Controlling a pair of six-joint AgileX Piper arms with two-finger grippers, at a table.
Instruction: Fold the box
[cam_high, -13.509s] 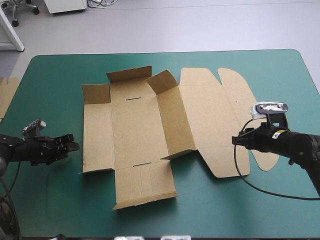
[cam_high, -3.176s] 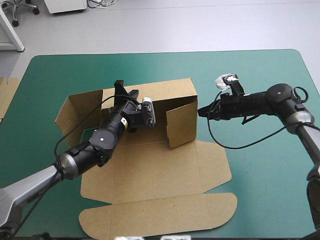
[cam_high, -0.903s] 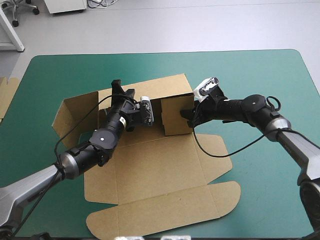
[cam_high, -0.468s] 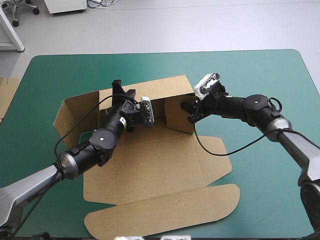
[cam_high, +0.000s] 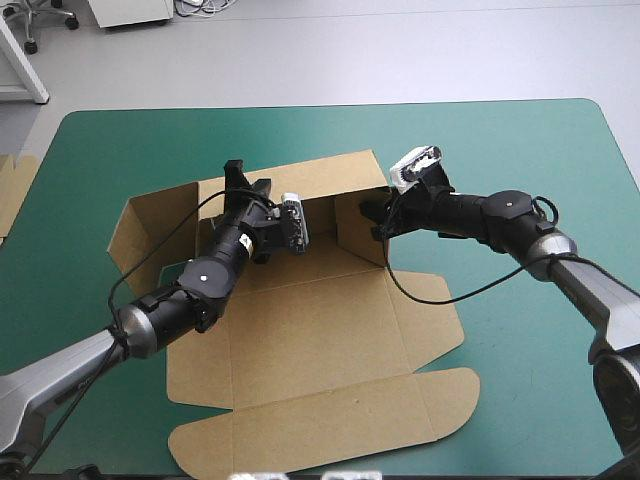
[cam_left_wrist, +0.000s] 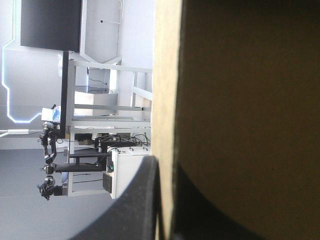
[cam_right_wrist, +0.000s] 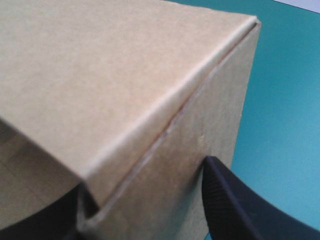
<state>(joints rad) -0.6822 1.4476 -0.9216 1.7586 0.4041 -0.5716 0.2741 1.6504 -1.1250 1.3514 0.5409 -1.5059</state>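
Note:
The brown box (cam_high: 310, 330) lies in the middle of the teal-green table with its far wall (cam_high: 330, 175) raised and the lid flat toward the near edge. My left gripper (cam_high: 245, 185) is shut on the top edge of that far wall. In the left wrist view the board (cam_left_wrist: 240, 100) runs edge-on between the black fingers (cam_left_wrist: 145, 200). My right gripper (cam_high: 372, 215) is at the box's right end, where the end flap (cam_high: 360, 235) stands up. In the right wrist view the open gripper (cam_right_wrist: 145, 180) straddles the box's corner (cam_right_wrist: 150, 100), one finger on each side.
The box's left end flap (cam_high: 150, 225) leans outward, half raised. The rounded lid flap (cam_high: 320, 425) lies close to the table's near edge. An edge of more brown board (cam_high: 15, 190) shows at the table's left edge. Bare teal-green cover (cam_high: 540, 150) stretches to the right.
The right gripper has shifted slightly toward the far wall. The right end flap has swung with it, closer to square with the wall. The left arm has kept its hold and place.

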